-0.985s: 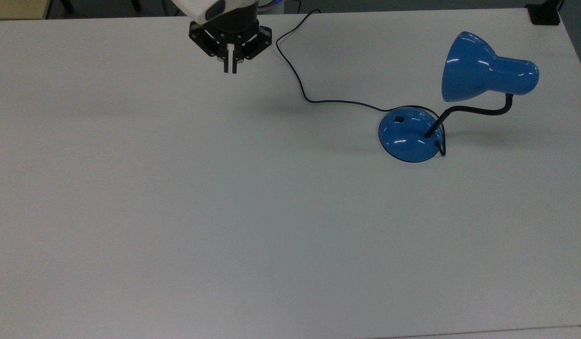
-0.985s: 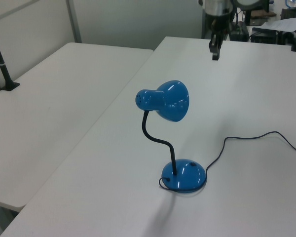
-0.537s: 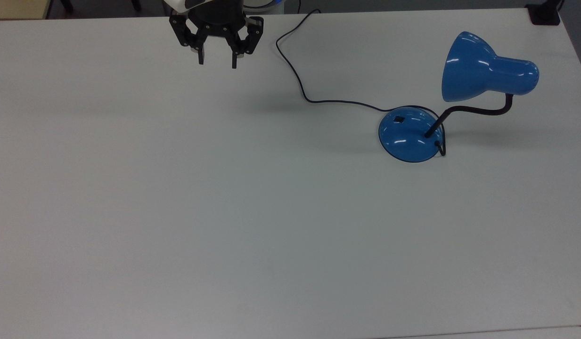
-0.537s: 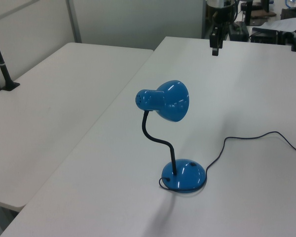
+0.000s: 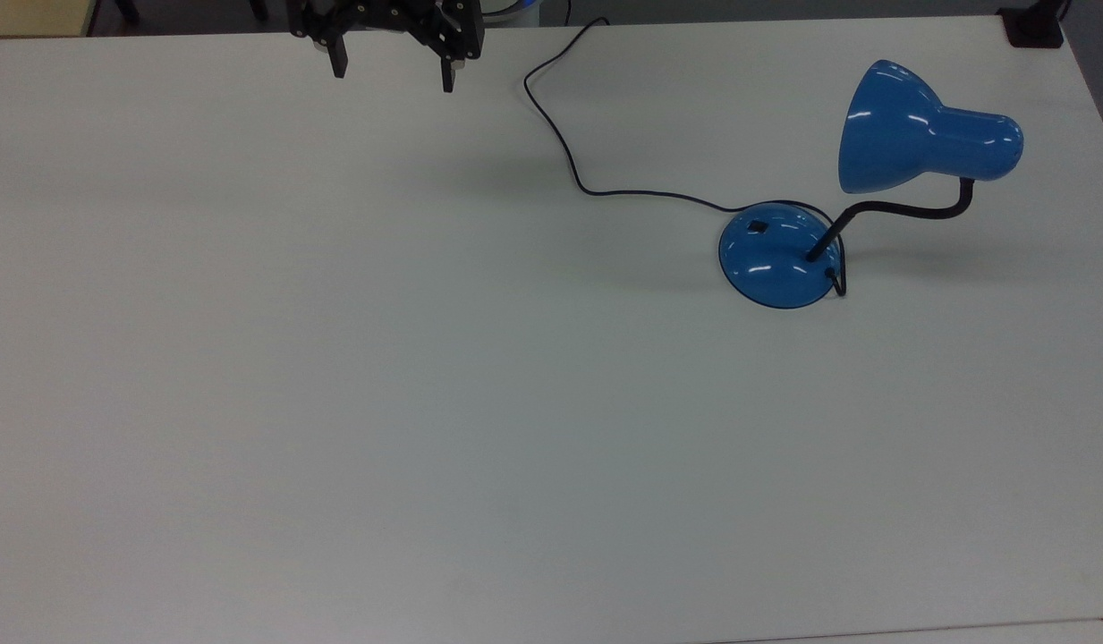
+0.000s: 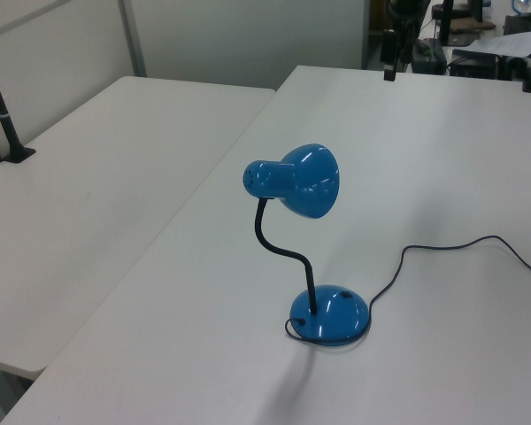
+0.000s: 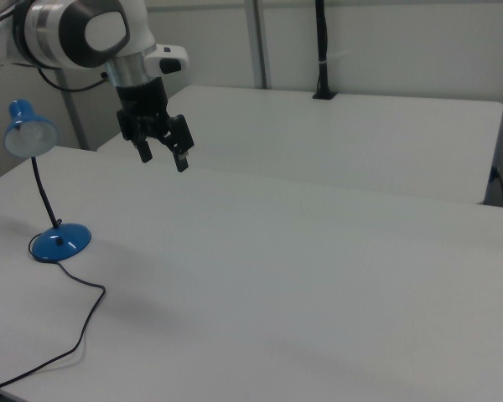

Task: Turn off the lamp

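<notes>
Tool (image 5: 390, 76) fingers spread wide and holding nothing, the arm hangs above the far edge of the table (image 5: 336, 402), at the top view's upper left and well apart from the lamp (image 5: 779, 255). That lamp stands upright toward the top view's right, its cord (image 5: 560, 143) trailing across the table. No glow shows from the shade, so the lamp may already be off; whether the small black switch (image 5: 759, 225) was pressed cannot be told.
</notes>
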